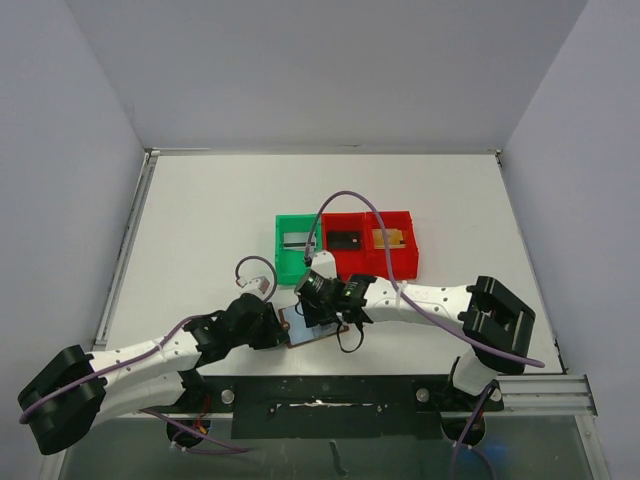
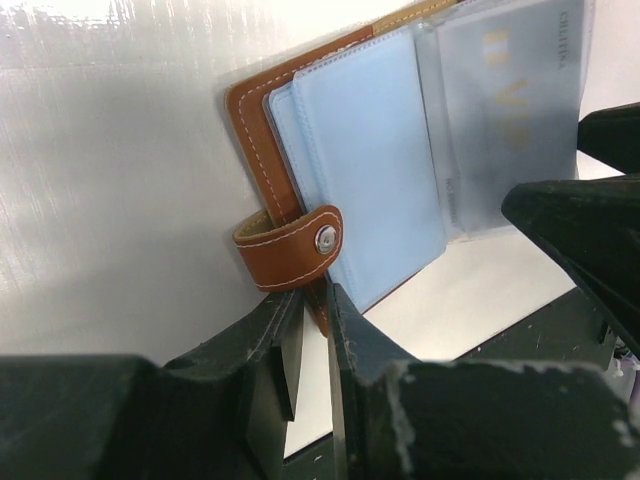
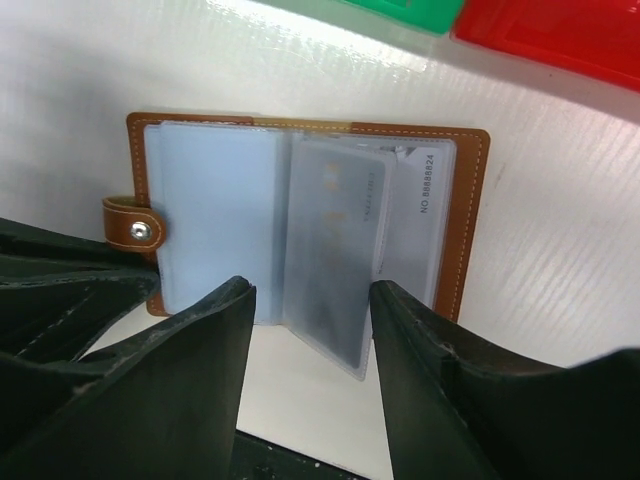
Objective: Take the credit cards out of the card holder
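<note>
The card holder point(image 3: 470, 230) is a small brown leather wallet lying open on the white table near the front edge point(image 1: 312, 330). Its pale blue panel point(image 2: 370, 160) faces up. A clear sleeve holding a grey credit card point(image 3: 340, 240) stands up from the middle, and a white card with printed numbers point(image 3: 425, 195) lies behind it. My left gripper point(image 2: 315, 300) is shut on the holder's brown edge just below the snap strap point(image 2: 300, 245). My right gripper point(image 3: 312, 300) is open, one finger on each side of the raised sleeve, not touching it.
A green bin point(image 1: 290, 262) and a red two-compartment bin point(image 1: 400, 262) stand just beyond the wallet, each compartment holding a flat card-like item. The black base rail point(image 1: 330, 395) runs along the near edge. Both arms crowd the wallet.
</note>
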Robot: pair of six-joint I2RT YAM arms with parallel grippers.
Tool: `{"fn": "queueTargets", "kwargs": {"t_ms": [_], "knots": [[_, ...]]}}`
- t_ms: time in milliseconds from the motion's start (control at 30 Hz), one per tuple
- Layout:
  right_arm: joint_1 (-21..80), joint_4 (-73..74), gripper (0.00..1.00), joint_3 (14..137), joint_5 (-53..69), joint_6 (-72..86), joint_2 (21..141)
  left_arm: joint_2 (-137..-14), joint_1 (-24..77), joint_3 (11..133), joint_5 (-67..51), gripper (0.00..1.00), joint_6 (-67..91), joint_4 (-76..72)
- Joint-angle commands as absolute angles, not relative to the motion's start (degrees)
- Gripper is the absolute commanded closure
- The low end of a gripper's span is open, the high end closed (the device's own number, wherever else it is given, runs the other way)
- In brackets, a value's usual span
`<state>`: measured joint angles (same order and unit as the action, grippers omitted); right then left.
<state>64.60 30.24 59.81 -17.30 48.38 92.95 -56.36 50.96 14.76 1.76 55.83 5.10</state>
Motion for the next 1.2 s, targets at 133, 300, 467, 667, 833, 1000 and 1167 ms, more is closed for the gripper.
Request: {"fn": "queueTargets", "kwargs": {"t_ms": [133, 300, 467, 667, 833, 1000, 1167], "knots": [[65.19, 20.82, 0.49, 61.13, -8.55, 45.24, 90.85, -56.75, 51.14, 15.12, 1.69, 0.85, 54.78, 3.64], [65.20, 13.97, 0.49, 60.04, -1.38, 43.78, 90.96, -54.22, 51.15, 14.76, 2.70, 0.87, 55.31, 5.22], [63.73, 10.20, 0.49, 58.54, 1.91, 43.07, 88.99, -49.56, 51.10, 14.61, 4.26, 0.85, 56.61, 8.85], [58.16, 8.82, 0.49, 52.65, 0.00, 45.87, 81.55, -44.34, 51.16, 16.60, 6.36, 0.79, 57.65, 14.63], [55.34, 4.86, 0.40, 44.97, -3.83, 49.86, 74.93, -41.32, 51.20, 18.37, 4.40, 0.69, 56.99, 12.98], [54.48, 3.32, 0.12, 40.23, -8.72, 51.34, 68.74, -43.79, 51.15, 19.71, 1.09, 0.64, 55.84, 8.61], [54.32, 3.62, 0.02, 36.13, -18.55, 55.05, 61.59, -47.26, 51.17, 20.08, 0.31, 0.63, 55.99, 3.96]]}}
